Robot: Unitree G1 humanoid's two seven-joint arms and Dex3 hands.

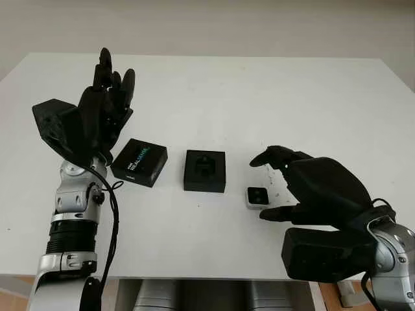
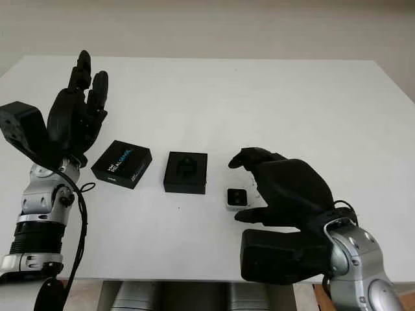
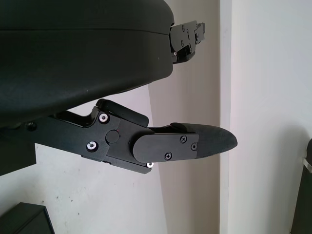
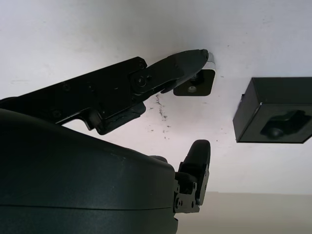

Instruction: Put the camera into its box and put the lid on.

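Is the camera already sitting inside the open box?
No, the camera lies on the table beside the box, by the right hand.

Bare table (image 1: 272, 103) beyond box (image 1: 205, 170), lid (image 1: 139, 162)

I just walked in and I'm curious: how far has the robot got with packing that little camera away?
Nothing looks finished yet. The camera lies on the table, beside the open box, and the lid lies on the box's other side. In hand: the right robot hand is open around the camera, one fingertip at its edge. The left robot hand is open, raised near the lid. Left: grasp, load, close.
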